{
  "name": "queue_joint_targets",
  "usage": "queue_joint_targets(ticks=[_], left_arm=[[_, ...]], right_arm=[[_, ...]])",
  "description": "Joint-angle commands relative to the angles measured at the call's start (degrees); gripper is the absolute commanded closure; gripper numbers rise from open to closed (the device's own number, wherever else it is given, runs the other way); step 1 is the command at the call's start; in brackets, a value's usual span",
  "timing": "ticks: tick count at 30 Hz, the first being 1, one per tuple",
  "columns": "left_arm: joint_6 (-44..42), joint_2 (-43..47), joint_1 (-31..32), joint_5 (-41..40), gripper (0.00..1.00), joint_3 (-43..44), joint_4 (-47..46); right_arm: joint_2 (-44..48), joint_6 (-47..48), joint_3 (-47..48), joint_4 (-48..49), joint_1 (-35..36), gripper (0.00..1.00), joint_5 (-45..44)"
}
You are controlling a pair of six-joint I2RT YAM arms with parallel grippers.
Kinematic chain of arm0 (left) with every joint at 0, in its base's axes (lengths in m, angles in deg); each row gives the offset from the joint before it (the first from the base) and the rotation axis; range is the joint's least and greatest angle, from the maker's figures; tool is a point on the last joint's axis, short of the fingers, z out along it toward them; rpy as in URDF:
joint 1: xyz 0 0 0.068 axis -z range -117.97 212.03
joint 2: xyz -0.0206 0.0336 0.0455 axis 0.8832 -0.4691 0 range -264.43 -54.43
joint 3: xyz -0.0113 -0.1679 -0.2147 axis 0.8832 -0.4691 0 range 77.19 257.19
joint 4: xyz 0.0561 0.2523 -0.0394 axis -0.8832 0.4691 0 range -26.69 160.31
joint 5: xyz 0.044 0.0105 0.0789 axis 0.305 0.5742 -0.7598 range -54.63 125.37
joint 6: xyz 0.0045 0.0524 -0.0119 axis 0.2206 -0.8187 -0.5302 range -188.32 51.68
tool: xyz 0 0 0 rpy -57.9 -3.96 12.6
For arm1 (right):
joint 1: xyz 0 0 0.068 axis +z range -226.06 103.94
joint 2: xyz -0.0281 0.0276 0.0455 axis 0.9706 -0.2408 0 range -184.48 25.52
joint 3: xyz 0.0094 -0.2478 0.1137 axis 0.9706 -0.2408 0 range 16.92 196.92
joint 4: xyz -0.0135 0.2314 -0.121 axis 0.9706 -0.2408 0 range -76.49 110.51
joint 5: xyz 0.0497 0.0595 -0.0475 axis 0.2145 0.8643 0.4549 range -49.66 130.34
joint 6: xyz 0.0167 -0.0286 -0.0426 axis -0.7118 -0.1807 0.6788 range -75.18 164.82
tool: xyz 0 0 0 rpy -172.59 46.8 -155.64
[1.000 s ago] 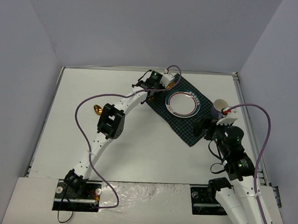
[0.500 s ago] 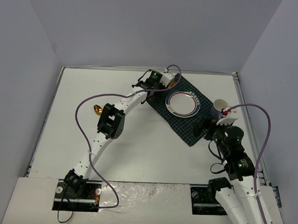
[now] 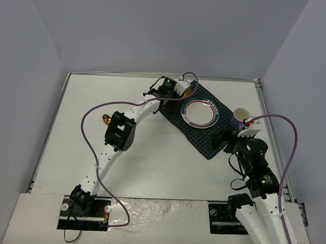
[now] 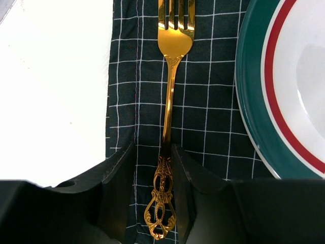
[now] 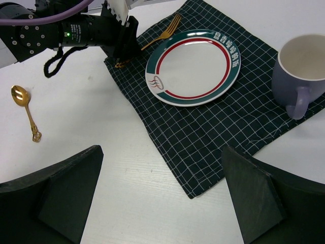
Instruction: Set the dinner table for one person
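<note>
The white dinner table (image 3: 80,145) bears a dark green checked cloth (image 3: 207,142) with a green-and-red-rimmed white plate (image 3: 200,113) on it. A gold fork (image 4: 172,46) lies on the cloth left of the plate (image 4: 292,76). My left gripper (image 4: 153,150) straddles the fork's ornate handle, with the jaws slightly apart and a gap on the left side. The fork (image 5: 163,31) and left gripper (image 5: 127,53) also show in the right wrist view. My right gripper (image 5: 161,152) is wide open and empty above the cloth's near corner (image 5: 203,147).
A lilac mug (image 3: 240,116) stands at the cloth's right corner, also in the right wrist view (image 5: 299,71). A gold spoon (image 3: 106,119) lies on the table left of the left arm. Grey walls enclose the table on three sides.
The left arm's elbow has shifted slightly left. The fork, plate, mug and spoon stay where they were.
</note>
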Motion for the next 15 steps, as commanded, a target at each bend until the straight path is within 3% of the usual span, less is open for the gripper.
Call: queue_joint_targets(ticks=[1, 8, 15], left_arm=[[-2.97, 4.09, -1.41, -2.09, 0.69, -0.13, 1.77], [-3.13, 5.18, -1.76, -2.78, 0.64, 0.04, 1.42], [-1.27, 11.53, -1.51, 0.14, 0.46, -3.26, -0.45]], right_arm=[[0.13, 0.02, 0.46, 3.05, 0.45, 0.00, 0.51], [-0.21, 0.19, 0.72, 3.13, 0.53, 0.00, 0.60], [0.71, 0.22, 0.85, 3.04, 0.45, 0.00, 0.79]])
